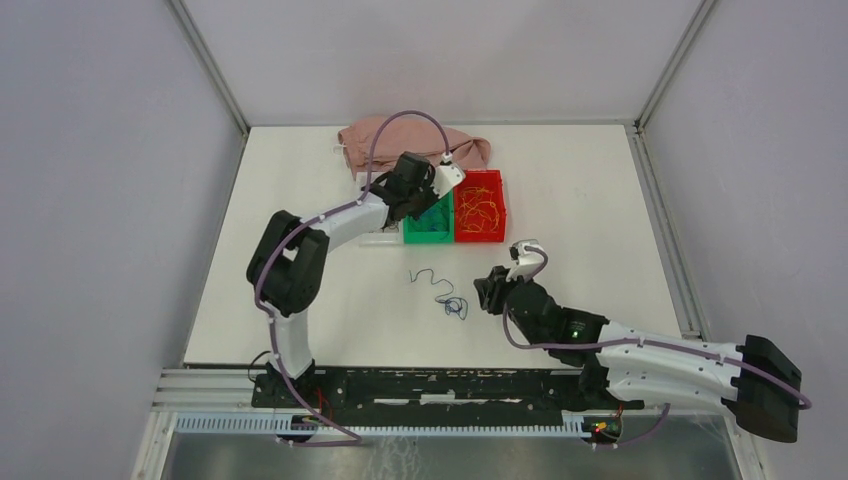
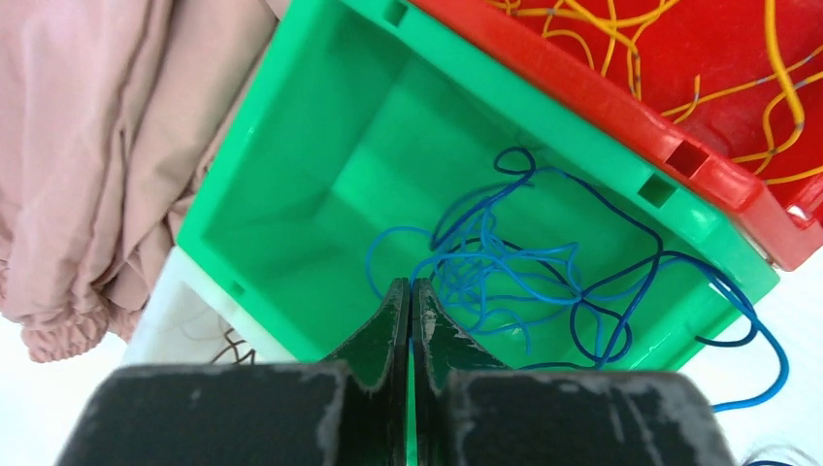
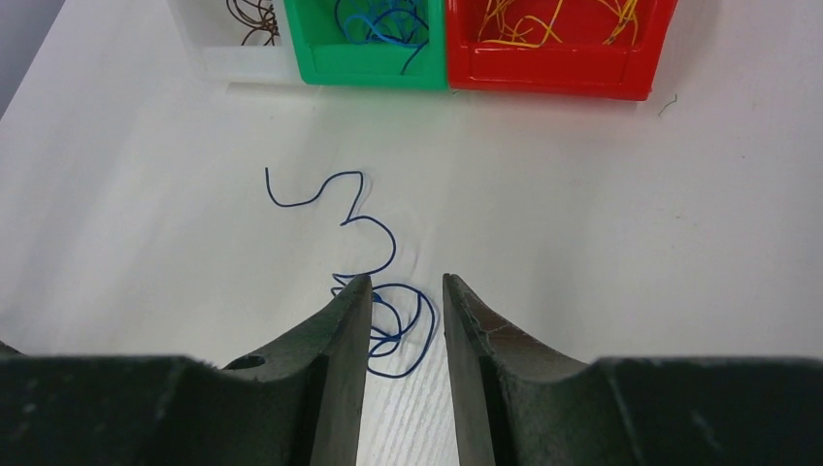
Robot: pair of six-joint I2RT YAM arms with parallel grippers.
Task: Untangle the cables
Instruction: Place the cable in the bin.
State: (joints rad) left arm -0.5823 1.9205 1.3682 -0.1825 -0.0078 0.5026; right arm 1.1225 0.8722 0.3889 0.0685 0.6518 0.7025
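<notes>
A small tangle of dark blue cables lies on the white table, with a curly tail running up and left. In the right wrist view the tangle sits between and just beyond my right gripper's fingertips. My right gripper is open and empty, right of the tangle in the top view. My left gripper hangs over the green bin, jaws pressed together with a thin blue cable running in at the tips. Several blue cables lie in that bin.
A red bin holding yellow-orange cables stands right of the green bin. A white bin with dark brown cables stands left of it. A pink cloth lies behind the bins.
</notes>
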